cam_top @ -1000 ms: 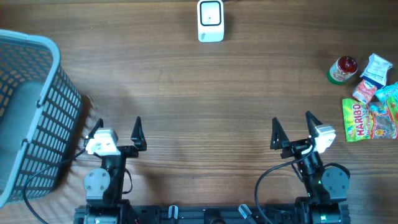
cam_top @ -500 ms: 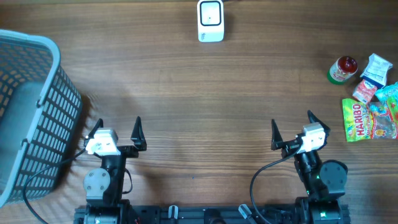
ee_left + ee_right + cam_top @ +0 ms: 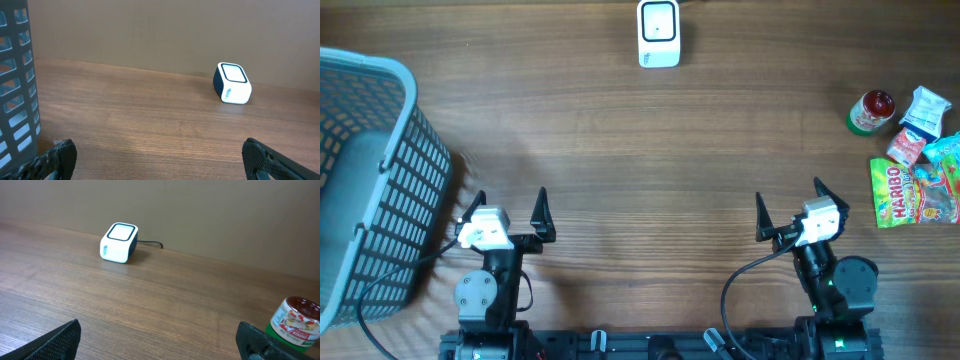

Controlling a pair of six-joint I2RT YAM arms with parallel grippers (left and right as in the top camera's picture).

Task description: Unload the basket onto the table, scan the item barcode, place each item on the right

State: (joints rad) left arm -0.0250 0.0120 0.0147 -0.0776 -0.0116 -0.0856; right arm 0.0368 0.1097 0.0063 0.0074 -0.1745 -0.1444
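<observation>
Open tabletop (image 3: 640, 150) runs unobstructed up to the scanner (image 3: 658, 33); a basket (image 3: 370, 180) (tall, slatted walls) hems the left side, snack packets (image 3: 910, 190) and a jar (image 3: 871, 110) the right.

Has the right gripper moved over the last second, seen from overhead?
Yes, slightly. The right gripper has swung its body left, away from the Haribo bag, while its open fingertips stay almost where they were.
</observation>
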